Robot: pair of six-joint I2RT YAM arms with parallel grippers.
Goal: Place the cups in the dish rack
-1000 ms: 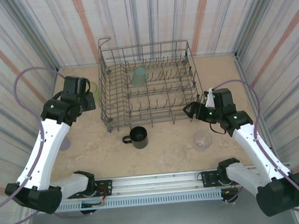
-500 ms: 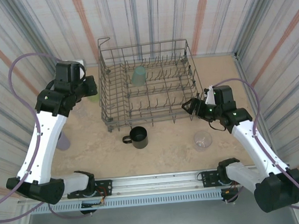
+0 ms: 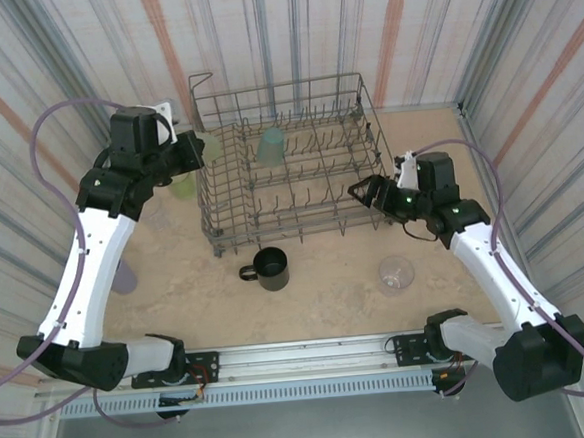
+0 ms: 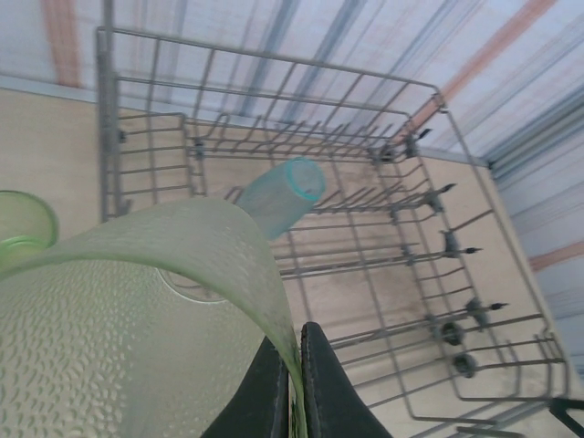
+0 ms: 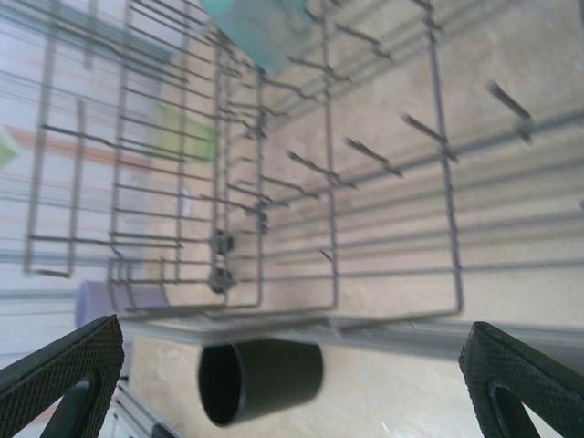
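Observation:
My left gripper point(image 3: 193, 152) is shut on the rim of a translucent green cup point(image 3: 210, 145), held in the air at the left wall of the dish rack point(image 3: 293, 234). In the left wrist view the fingers point(image 4: 321, 383) pinch that cup's wall point(image 4: 137, 328). A second green cup point(image 3: 181, 185) stands on the table below it. A teal cup point(image 3: 270, 147) lies inside the rack. The black mug point(image 3: 271, 269) stands in front of the rack, with a clear cup point(image 3: 396, 274) to its right and a pale purple cup point(image 3: 124, 279) to its left. My right gripper point(image 3: 361, 192) is open and empty at the rack's front right corner.
Striped walls close in the table on three sides. In the right wrist view the black mug point(image 5: 260, 379) lies beyond the rack's front rail point(image 5: 392, 328), and the teal cup point(image 5: 260, 27) sits among the tines. The arms' mounting rail point(image 3: 302, 364) runs along the near edge.
My left arm has lifted the green cup and carried it right, up to the rack's left wall. My right gripper has moved left and farther, to the rack's front right corner, staying open.

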